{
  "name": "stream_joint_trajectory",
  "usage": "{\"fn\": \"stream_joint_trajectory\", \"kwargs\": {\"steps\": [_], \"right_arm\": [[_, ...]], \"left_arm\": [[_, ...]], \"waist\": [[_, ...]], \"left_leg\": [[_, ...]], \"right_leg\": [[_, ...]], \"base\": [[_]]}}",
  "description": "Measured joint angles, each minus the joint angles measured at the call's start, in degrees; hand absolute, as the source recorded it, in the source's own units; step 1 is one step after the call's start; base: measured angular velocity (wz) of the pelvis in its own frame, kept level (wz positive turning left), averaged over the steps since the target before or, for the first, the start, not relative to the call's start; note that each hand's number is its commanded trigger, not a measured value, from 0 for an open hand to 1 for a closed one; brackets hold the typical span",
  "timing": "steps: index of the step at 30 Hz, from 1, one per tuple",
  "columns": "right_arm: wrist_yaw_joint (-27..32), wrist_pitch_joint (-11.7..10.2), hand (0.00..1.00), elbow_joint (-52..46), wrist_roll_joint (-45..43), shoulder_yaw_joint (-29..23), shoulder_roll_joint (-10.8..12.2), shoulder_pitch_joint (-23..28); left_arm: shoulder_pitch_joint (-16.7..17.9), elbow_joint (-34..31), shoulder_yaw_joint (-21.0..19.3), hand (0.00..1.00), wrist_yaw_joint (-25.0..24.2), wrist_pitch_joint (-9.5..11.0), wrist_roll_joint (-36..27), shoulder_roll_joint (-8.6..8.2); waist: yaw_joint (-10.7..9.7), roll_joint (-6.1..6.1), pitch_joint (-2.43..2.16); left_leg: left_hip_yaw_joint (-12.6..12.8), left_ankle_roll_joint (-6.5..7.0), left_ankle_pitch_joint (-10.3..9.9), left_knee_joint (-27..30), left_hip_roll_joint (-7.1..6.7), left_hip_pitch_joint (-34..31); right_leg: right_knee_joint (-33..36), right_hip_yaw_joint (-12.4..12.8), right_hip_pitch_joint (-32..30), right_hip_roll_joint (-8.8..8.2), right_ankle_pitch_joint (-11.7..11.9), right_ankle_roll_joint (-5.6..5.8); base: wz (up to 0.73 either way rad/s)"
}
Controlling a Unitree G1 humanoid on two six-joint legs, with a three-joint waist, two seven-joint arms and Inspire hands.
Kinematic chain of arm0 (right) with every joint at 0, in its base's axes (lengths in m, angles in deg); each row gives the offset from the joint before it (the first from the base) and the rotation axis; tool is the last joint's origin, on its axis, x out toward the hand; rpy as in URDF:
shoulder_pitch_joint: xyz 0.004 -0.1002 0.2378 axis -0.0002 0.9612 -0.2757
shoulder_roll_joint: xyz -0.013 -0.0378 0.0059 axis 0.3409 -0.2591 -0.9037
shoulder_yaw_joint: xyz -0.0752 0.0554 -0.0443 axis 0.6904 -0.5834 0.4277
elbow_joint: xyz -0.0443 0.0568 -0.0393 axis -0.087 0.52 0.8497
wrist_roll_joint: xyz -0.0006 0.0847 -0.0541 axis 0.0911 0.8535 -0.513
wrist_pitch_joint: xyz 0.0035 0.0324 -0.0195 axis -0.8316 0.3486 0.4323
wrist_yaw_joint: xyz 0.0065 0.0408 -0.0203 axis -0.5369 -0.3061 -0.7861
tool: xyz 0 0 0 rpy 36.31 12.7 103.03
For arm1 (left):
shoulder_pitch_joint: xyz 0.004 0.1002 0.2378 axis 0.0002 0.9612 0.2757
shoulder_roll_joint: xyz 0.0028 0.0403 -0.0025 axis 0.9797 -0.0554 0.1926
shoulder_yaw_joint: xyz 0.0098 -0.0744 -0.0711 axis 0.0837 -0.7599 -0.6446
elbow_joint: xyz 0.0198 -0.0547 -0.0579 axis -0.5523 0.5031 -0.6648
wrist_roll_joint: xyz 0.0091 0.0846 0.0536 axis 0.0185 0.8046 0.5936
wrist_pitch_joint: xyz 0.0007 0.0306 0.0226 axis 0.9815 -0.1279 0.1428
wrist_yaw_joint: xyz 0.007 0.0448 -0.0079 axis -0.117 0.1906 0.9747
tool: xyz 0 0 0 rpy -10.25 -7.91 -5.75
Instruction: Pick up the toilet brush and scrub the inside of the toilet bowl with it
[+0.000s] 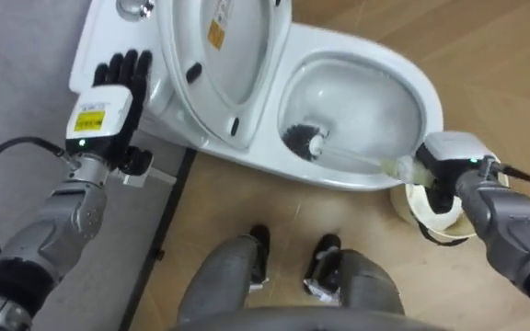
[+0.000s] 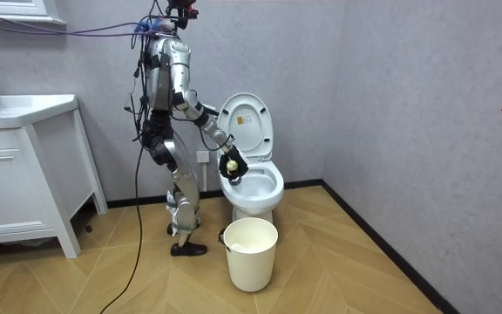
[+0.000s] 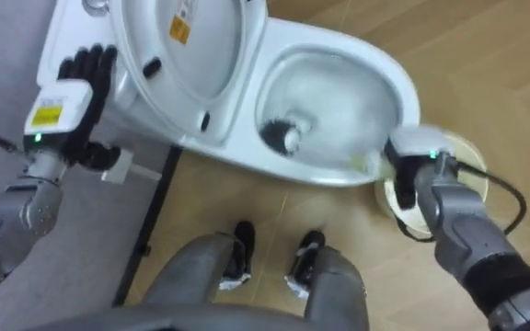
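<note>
Fingers (image 1: 129, 66) of the left hand (image 1: 101, 108) lie straight on the cistern (image 1: 95, 46), upper left. The right hand (image 1: 447, 158), its fingers mostly hidden, grips the toilet brush (image 1: 305, 140), whose bristles sit inside the bowl (image 1: 428, 97). A bucket (image 1: 413, 204) is half-covered.

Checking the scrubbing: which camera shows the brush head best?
Left eye view: the brush head lies plainly in the bowl. The right eye view matches it; the room view leaves it too small to tell.

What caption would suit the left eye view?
Right hand holds the toilet brush in the toilet bowl; open left hand beside the raised lid.
</note>
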Motion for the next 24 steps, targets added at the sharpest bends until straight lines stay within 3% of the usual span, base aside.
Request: {"fn": "stream_joint_trajectory", "kwargs": {"steps": [3, 5, 8, 10, 14, 19, 24], "right_arm": [[0.36, -2.09, 1.0, 0.75, 1.35, -4.35, 1.73, 5.61], [0.26, -3.12, 1.0, 0.7, 1.32, -7.42, 3.59, 10.08], [0.28, -4.32, 1.0, 0.44, 1.51, -11.2, 7.4, 15.13], [-0.05, -5.13, 1.0, -0.12, 1.51, -13.05, 8.96, 17.77], [-0.91, -6.27, 1.0, 0.03, 3.5, -16.58, 12.58, 19.91], [-0.08, -7.69, 1.0, 2.59, 4.77, -18.72, 13.89, 20.53], [2.37, -9.04, 1.0, 5.9, 11.89, -20.35, 15.8, 21.44]], "left_arm": [[5.36, 0.06, -3.32, 0.0, -0.33, -0.01, -0.05, -2.62], [10.31, 0.05, -6.48, 0.0, -0.69, -0.02, 0.26, -5.26], [16.38, 0.06, -9.24, 0.0, -1.06, -0.35, 0.07, -7.69], [19.89, 0.7, -10.82, 0.0, -3.41, -1.97, -0.14, -9.38], [26.98, 2.5, -14.84, 0.0, -7.51, -3.41, -2.52, -12.95], [27.69, 5.15, -18.87, 0.0, -9.85, -3.43, -2.74, -15.73], [27.82, 6.77, -21.1, 0.0, -9.84, -3.43, -7.96, -17.38]], "waist": [[-1.46, 0.08, -0.23], [-1.54, -0.21, -0.69], [-1.82, -0.78, -0.65], [-2.16, -0.65, -0.77], [-3.02, -1.07, -0.57], [-2.52, -1.46, -0.49], [-2.91, -1.66, -0.48]], "left_leg": [[-0.91, -0.17, -0.86, -0.75, 0.24, 4.98], [-0.82, -0.16, -1.12, -2.7, 0.31, 9.1], [-0.78, -0.2, -1.15, -5.75, 0.34, 14.49], [-0.74, -0.31, -1.28, -6.75, 0.32, 16.72], [-1.22, -0.27, -1.47, -8.34, 0.22, 20.15], [-0.77, -0.26, -1.54, -9.92, 0.06, 23.37], [-0.6, -0.26, -1.54, -11.0, -0.08, 25.25]], "right_leg": [[-2.84, -1.45, 6.74, 0.58, -0.42, 0.39], [-4.95, -1.66, 11.01, 1.0, -0.65, 0.78], [-7.87, -2.2, 16.42, 1.56, -0.78, 1.24], [-9.18, -2.22, 18.76, 1.93, -0.9, 1.67], [-10.75, -3.38, 22.62, 1.98, -1.04, 1.9], [-12.55, -3.05, 25.88, 2.46, -1.49, 2.57], [-13.39, -2.93, 27.65, 2.5, -1.56, 2.76]], "base": [[0.15], [0.06], [0.11], [0.13], [0.11], [0.19], [-0.02]]}}
